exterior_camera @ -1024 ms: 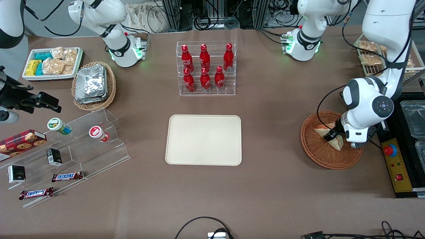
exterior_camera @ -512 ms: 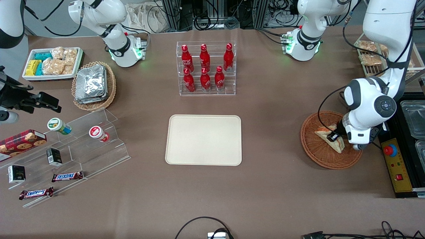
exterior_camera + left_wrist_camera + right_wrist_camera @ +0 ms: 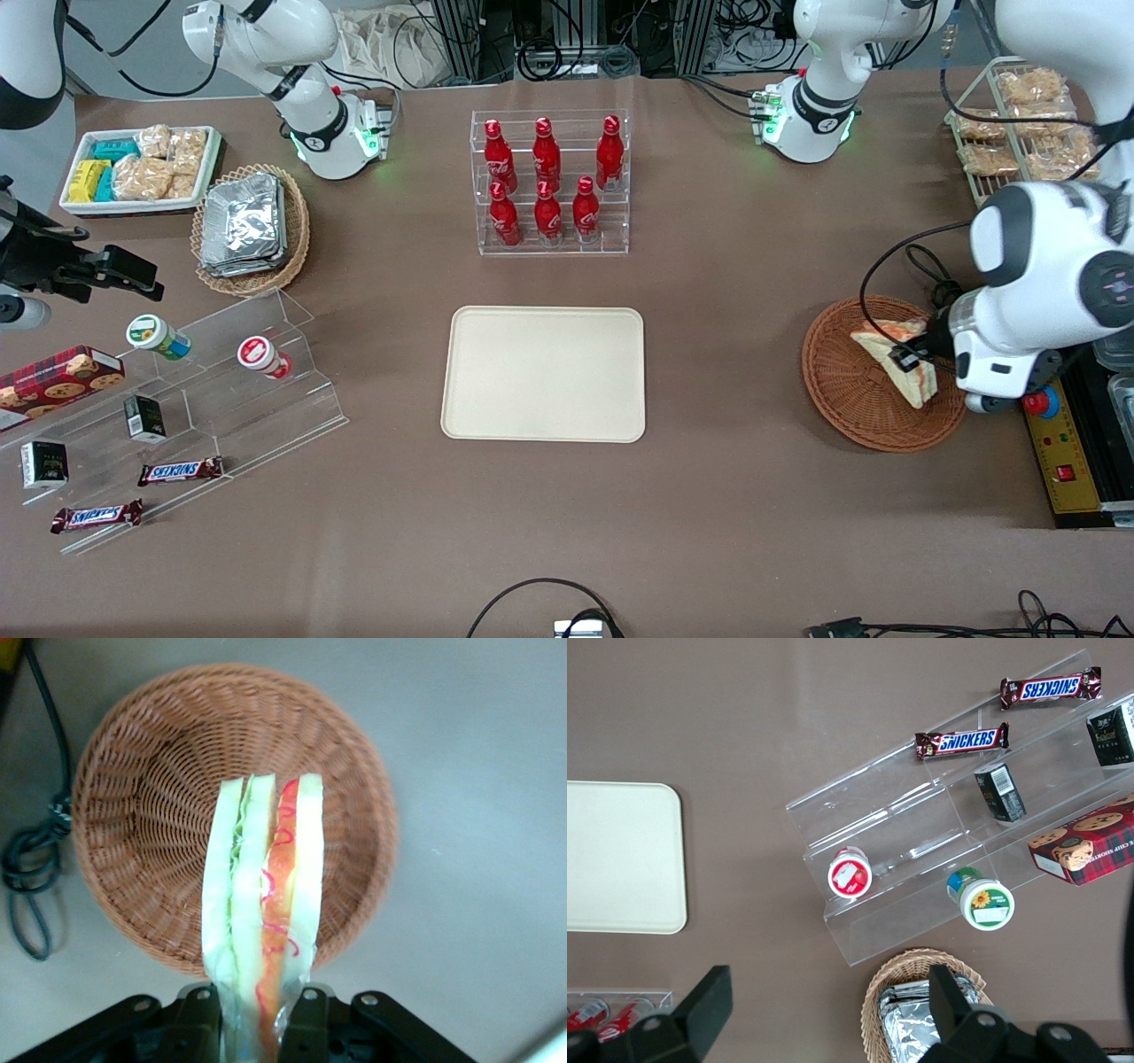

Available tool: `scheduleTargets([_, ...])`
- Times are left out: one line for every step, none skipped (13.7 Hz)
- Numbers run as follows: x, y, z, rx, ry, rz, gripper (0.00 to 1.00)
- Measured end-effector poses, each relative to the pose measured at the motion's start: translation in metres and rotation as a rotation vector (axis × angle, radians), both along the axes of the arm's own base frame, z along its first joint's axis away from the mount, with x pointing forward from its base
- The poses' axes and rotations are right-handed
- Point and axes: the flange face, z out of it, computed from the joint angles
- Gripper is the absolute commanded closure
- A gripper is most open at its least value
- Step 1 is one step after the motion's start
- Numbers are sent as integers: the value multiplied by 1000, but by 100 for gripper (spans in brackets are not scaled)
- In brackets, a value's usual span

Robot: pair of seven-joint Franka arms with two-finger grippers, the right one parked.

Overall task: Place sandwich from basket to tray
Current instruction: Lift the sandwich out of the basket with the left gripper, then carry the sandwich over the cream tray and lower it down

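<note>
The sandwich [image 3: 902,361], a wedge of pale bread with orange-red and green filling, hangs above the round reddish-brown wicker basket [image 3: 842,390] at the working arm's end of the table. My left gripper [image 3: 914,356] is shut on it. The wrist view shows the sandwich [image 3: 262,904] clamped between the black fingers [image 3: 305,1020], lifted clear of the basket [image 3: 142,797] below, with my gripper [image 3: 252,1028] at its wrapped end. The cream-beige tray [image 3: 544,373] lies bare at the table's middle, well away from the basket.
A clear rack of red bottles [image 3: 549,182] stands farther from the front camera than the tray. A wire rack of bagged snacks [image 3: 1019,133] and a control box with a red button [image 3: 1054,434] sit beside the basket. A clear stepped display [image 3: 195,408] lies toward the parked arm's end.
My gripper has risen with the sandwich held in it and shifted sideways away from the tray. The sandwich has left the basket floor.
</note>
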Motion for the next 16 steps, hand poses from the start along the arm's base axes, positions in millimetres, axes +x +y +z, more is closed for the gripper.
scheduleTargets([4, -10, 26, -7, -5, -44, 100])
scheduleTargets([6, -22, 50, -14, -11, -109, 100])
scheduleTargets([7, -34, 71, -22, -17, -191, 100])
scheduleTargets([7, -48, 88, -34, -25, -279, 100])
scheduleTargets([5, -67, 99, -48, -35, -354, 100])
scheduleTargets([2, -88, 105, -59, -43, -411, 100])
scheduleTargets([-3, -112, 107, -70, -46, -457, 100])
scheduleTargets([-8, -137, 107, -80, -44, -498, 100])
scheduleTargets([-14, -159, 105, -84, -39, -529, 100])
scheduleTargets([-20, -181, 101, -76, -33, -561, 100])
scheduleTargets([-25, -202, 95, -64, -23, -591, 100])
scheduleTargets([-32, -226, 85, -56, -8, -610, 100])
scheduleTargets([-38, -250, 73, -54, 7, -620, 100])
scheduleTargets([-43, -274, 59, -56, 16, -628, 100])
scheduleTargets([-47, -295, 44, -62, 15, -636, 100])
scheduleTargets([-50, -315, 28, -67, 15, -640, 100])
